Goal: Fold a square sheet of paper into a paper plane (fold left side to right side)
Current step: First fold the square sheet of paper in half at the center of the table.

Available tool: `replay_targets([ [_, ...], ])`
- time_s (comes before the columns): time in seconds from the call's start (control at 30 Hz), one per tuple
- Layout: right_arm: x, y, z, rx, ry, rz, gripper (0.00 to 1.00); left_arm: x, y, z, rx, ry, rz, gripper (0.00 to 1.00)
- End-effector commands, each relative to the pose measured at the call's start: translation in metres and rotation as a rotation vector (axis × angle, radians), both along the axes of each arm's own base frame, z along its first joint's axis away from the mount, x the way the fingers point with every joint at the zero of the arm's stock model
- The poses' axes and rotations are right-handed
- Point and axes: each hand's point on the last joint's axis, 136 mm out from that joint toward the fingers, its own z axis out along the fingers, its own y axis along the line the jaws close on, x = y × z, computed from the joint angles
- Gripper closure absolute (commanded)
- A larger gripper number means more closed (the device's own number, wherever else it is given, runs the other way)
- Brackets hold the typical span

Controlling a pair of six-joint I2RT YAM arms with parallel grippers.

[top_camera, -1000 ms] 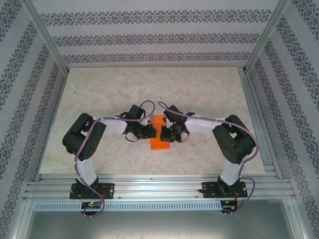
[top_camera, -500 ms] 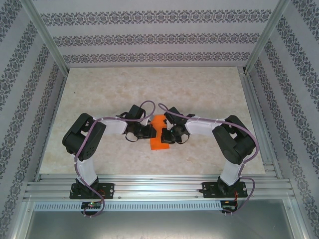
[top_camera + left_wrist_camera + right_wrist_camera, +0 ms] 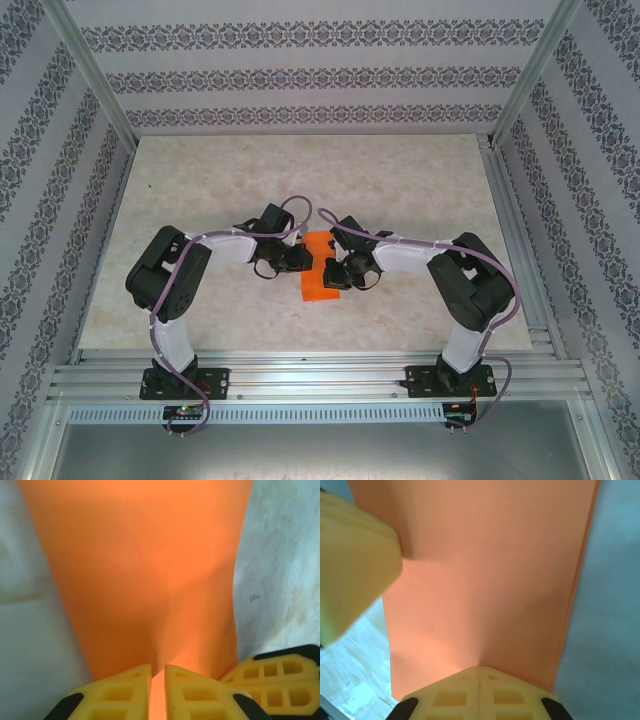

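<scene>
Spanning the enclosure floor, a beige marble-patterned tabletop (image 3: pixel 200 170) is carrying the black left arm (image 3: pixel 170 280) and the black right arm (image 3: pixel 470 285), which are reaching inward toward each other. Between them, near the table's centre, the folded bright orange sheet of paper (image 3: pixel 319 288) is lying as a narrow strip. The right gripper (image 3: pixel 480 672) is resting clenched, yellow fingers pressed together at the strip's edge. The left gripper (image 3: pixel 158 672) is sitting at the opposite edge, yellow fingers (image 3: pixel 120 690) a thin slit apart with orange showing between; whether it is grasping the paper cannot be told.
</scene>
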Motion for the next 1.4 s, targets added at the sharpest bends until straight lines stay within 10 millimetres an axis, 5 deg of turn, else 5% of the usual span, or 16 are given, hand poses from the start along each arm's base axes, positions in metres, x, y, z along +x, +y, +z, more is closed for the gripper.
replay_targets([
  [0.0, -0.027, -0.035, -0.032, -0.176, 0.069, 0.011, 0.98, 0.017, 0.011, -0.004, 0.029, -0.017, 0.036, 0.85],
  [0.67, -0.03, -0.041, -0.034, -0.2, 0.076, 0.019, 0.98, 0.076, 0.037, -0.017, 0.002, -0.053, 0.135, 0.85],
  [1.13, -0.031, -0.04, -0.035, -0.205, 0.082, 0.025, 0.98, 0.129, 0.03, -0.017, -0.023, -0.085, 0.154, 0.84],
  [1.37, -0.03, -0.038, -0.033, -0.197, 0.078, 0.024, 0.98, 0.144, 0.043, 0.006, -0.03, -0.137, 0.185, 0.85],
])
